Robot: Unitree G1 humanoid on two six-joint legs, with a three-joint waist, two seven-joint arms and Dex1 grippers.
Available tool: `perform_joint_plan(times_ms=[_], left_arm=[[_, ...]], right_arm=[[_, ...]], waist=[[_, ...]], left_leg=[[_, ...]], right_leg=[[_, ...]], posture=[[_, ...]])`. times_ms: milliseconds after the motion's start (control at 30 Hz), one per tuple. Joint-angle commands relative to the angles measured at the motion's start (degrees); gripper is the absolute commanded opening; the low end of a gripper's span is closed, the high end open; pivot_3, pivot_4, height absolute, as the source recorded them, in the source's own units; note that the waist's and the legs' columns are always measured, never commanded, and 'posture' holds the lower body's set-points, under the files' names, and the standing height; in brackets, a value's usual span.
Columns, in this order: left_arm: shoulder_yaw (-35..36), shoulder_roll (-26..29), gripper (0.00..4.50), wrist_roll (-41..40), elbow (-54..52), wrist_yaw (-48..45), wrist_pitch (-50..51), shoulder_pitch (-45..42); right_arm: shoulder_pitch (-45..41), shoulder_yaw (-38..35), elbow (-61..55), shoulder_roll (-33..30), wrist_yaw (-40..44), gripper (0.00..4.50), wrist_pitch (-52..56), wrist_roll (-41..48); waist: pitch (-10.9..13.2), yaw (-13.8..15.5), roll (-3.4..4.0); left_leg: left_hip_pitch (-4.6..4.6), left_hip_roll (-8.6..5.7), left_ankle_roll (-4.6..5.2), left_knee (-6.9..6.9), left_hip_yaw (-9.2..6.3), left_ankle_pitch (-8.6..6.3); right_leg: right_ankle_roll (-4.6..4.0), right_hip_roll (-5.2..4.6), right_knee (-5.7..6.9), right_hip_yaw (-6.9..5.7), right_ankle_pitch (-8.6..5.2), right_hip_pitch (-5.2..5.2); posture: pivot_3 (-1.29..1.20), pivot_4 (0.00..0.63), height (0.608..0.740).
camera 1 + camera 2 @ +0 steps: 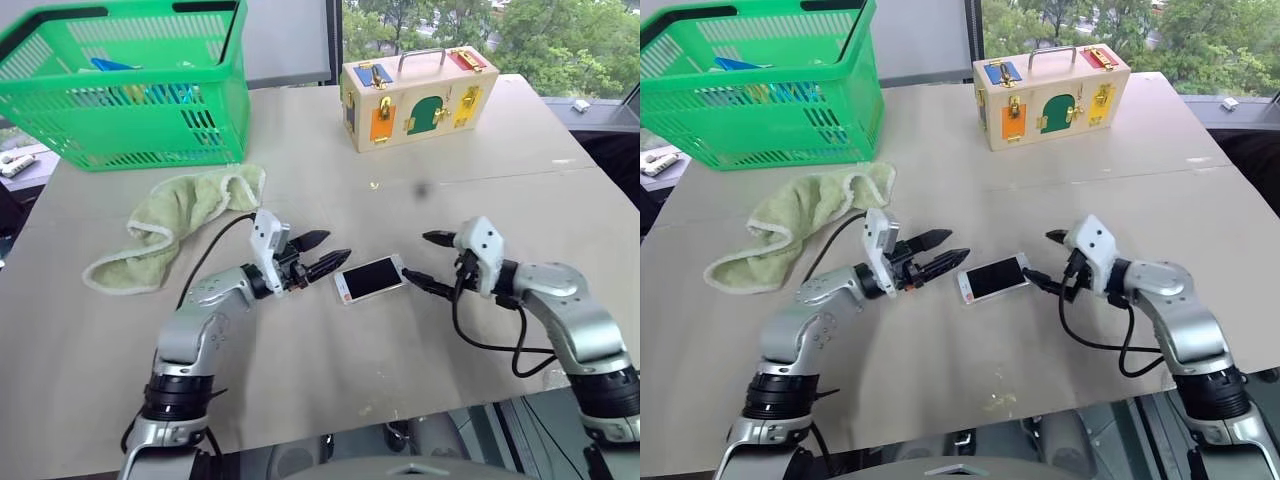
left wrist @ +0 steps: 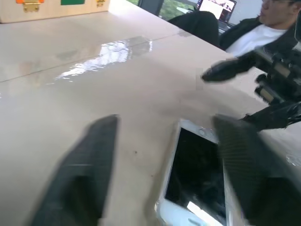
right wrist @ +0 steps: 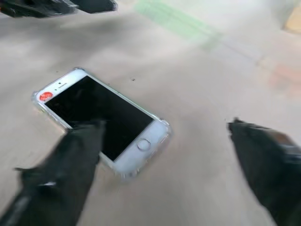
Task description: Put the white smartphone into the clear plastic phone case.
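Observation:
The white smartphone (image 1: 370, 278) lies flat, screen up, on the beige table (image 1: 330, 170) between my two grippers. A see-through rim hugs its edge and corners in the right wrist view: the clear plastic phone case (image 3: 165, 126) surrounds the phone. My left gripper (image 1: 338, 248) is open just left of the phone's left end, one fingertip close to that end. My right gripper (image 1: 414, 255) is open at the phone's right end, its lower finger (image 1: 420, 282) almost at the phone's corner. Neither gripper holds anything.
A green plastic basket (image 1: 130, 80) stands at the back left, with a pale green towel (image 1: 180, 215) crumpled in front of it. A wooden latch box (image 1: 415, 95) sits at the back centre. A person (image 2: 263, 28) sits beyond the table's right side.

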Motion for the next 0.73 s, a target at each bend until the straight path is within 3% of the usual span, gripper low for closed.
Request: perform_joint_plan(times_ms=[33,500,733], left_arm=[[1.4,2.69,4.41,-1.0,-5.14,-0.9,-0.17,2.29],[8.01,9.59,4.41,-3.07,-8.82,-3.65,-2.73,15.01],[9.14,10.62,4.41,-3.69,-10.24,-4.14,-1.93,17.0]], right_arm=[[3.95,-6.01,-5.68,-2.49,-0.8,4.5,-0.9,2.4],[26.27,-19.76,-16.68,-9.43,1.06,4.5,1.34,9.31],[30.25,-22.6,-18.45,-9.7,0.01,4.5,1.3,10.7]], waist=[[0.03,0.21,0.0],[0.22,0.77,0.05],[0.25,0.71,0.09]], left_leg=[[0.01,0.01,0.0,0.0,-0.01,0.0],[0.07,0.09,-0.03,0.02,-0.02,-0.02],[0.06,0.11,-0.16,0.12,-0.01,-0.09]], right_leg=[[0.0,0.0,0.0,0.0,0.0,0.01],[-0.02,-0.03,0.01,0.02,-0.01,0.03],[-0.02,-0.06,0.02,0.05,-0.01,0.03]], posture=[[0.0,0.15,0.74],[0.0,0.15,0.74],[0.0,0.15,0.74]])
